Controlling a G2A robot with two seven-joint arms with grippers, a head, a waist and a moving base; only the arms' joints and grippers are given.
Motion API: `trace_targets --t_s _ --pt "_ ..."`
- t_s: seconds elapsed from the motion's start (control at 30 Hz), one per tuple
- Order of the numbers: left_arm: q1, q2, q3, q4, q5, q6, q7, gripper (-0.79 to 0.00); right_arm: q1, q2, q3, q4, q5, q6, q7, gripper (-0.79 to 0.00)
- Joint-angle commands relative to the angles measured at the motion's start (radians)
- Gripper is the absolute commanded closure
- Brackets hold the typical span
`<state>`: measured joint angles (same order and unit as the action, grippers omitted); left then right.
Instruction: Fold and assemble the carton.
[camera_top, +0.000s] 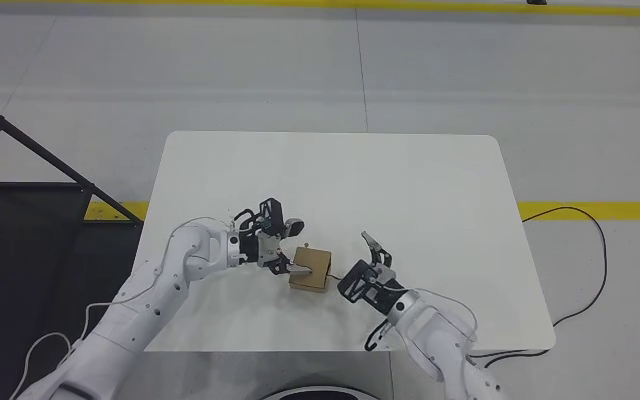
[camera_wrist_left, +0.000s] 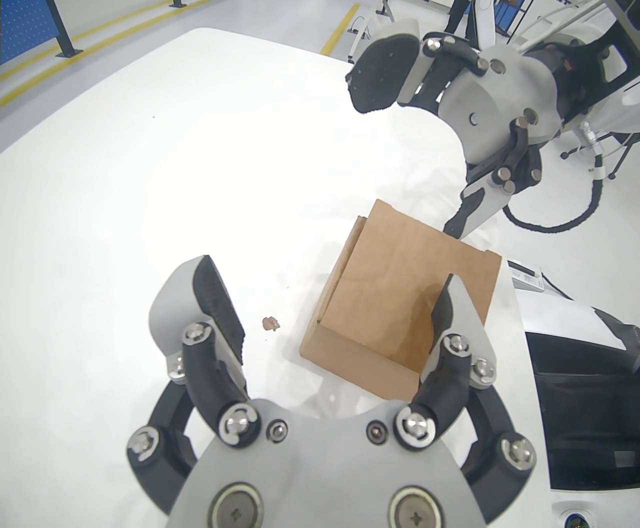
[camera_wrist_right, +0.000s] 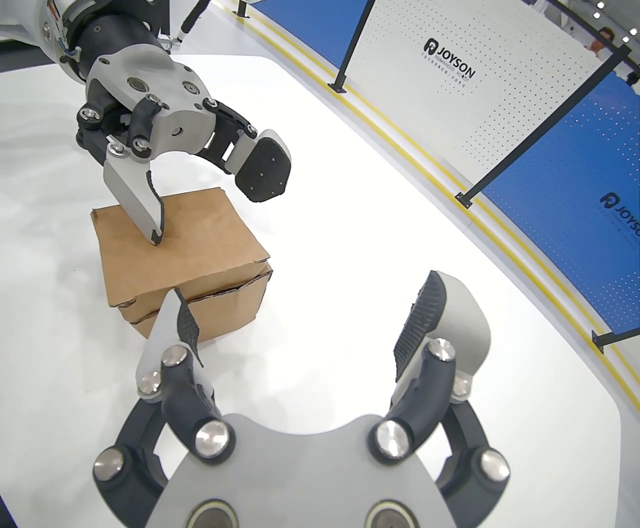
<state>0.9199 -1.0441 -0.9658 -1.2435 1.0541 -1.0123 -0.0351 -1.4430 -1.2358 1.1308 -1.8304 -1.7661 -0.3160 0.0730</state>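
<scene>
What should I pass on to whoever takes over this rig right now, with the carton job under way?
Left end effector: open, one fingertip on top of the carton, gripping nothing.
Right end effector: open and empty, beside the carton's seamed side.
Carton: on the table between the two arms, near the robot's edge.
Done: it stands as a box with the top folded shut.
Left: the side seam gapes a little, so it probably needs pressing closed.
A small brown scrap lies on the table next to the carton.

Brown carton (camera_top: 310, 268) on white table (camera_top: 400, 190)
</scene>
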Motion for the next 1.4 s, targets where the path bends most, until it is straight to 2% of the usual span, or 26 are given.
trace_targets --t_s 0.0,0.17,0.43,0.57,0.9,1.37 --pt "-0.002 -0.001 0.003 0.004 -0.003 0.0 -0.004 -0.785 0.002 0.0 -0.001 0.001 -0.005 -0.003 -0.001 -0.785" --pt "-0.009 -0.003 0.011 0.011 -0.012 0.0 -0.017 -0.785 0.002 0.001 -0.001 0.001 -0.007 0.0 0.0 -0.785" --pt "-0.017 -0.006 0.018 0.019 -0.022 0.0 -0.029 -0.785 -0.039 0.006 0.019 -0.032 -0.022 0.04 -0.066 -0.785" --pt "-0.018 -0.006 0.019 0.019 -0.022 0.0 -0.032 -0.785 -0.03 0.008 0.003 -0.04 -0.069 0.012 -0.057 -0.785" --pt "-0.02 -0.007 0.022 0.023 -0.026 0.0 -0.03 -0.785 -0.019 0.004 -0.025 -0.02 -0.094 0.057 -0.083 -0.785" --pt "-0.022 -0.006 0.024 0.027 -0.02 0.0 -0.02 -0.785 0.006 0.002 -0.037 0.004 -0.09 0.019 -0.04 -0.785"
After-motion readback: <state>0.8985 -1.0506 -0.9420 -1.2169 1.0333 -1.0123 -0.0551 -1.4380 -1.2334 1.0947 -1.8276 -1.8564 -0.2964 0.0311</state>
